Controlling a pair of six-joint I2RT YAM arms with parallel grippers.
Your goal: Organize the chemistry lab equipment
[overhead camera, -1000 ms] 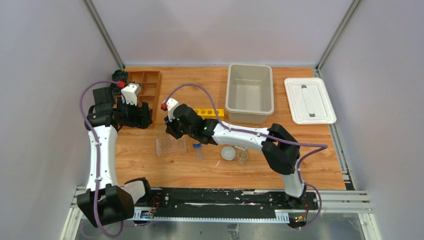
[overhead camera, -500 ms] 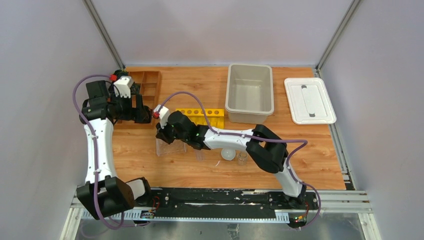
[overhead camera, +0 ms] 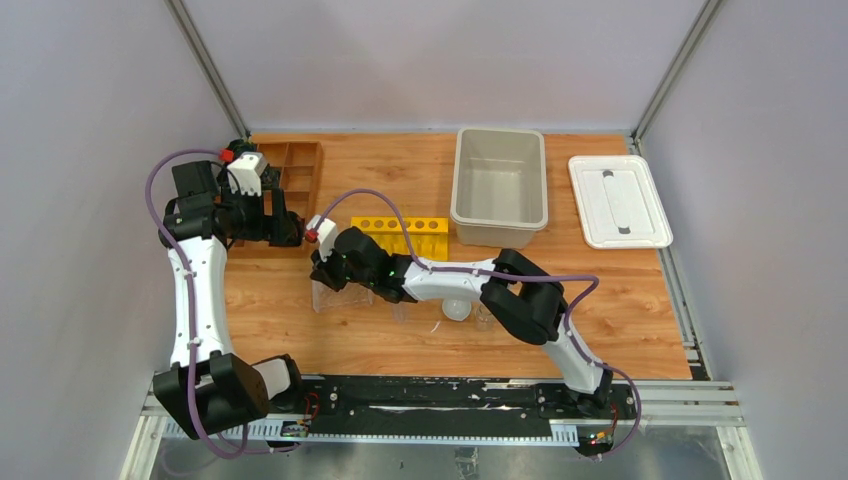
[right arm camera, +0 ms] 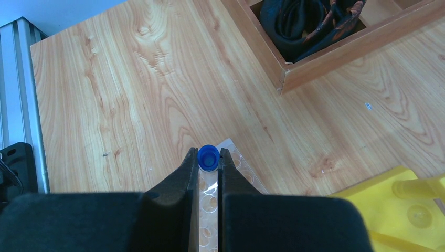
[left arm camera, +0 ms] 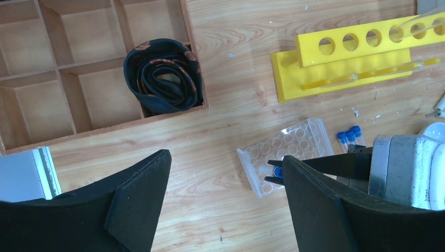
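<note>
My right gripper (right arm camera: 209, 157) is shut on a thin clear tube with a blue cap (right arm camera: 208, 156), holding it over the clear plastic rack (right arm camera: 245, 172). From above, the right gripper (overhead camera: 325, 270) is at the rack's (overhead camera: 340, 297) left part. In the left wrist view the held tube (left arm camera: 277, 171) sits over the rack (left arm camera: 299, 147), and three more blue-capped tubes (left arm camera: 349, 135) lie beside it. My left gripper (left arm camera: 225, 157) hangs open and holds nothing, above bare wood near the tray. The white bowl (overhead camera: 457, 308) and a glass beaker (overhead camera: 485, 316) sit partly behind the right arm.
A brown wooden compartment tray (overhead camera: 290, 165) at the back left holds a rolled dark strap (left arm camera: 162, 76). A yellow tube stand (overhead camera: 400, 232) lies behind the rack. Further right are a grey bin (overhead camera: 499, 185) and its white lid (overhead camera: 619, 200).
My right arm has shifted a little left and down with the blue-capped tube, over the clear rack. My left arm has barely moved, still open.
</note>
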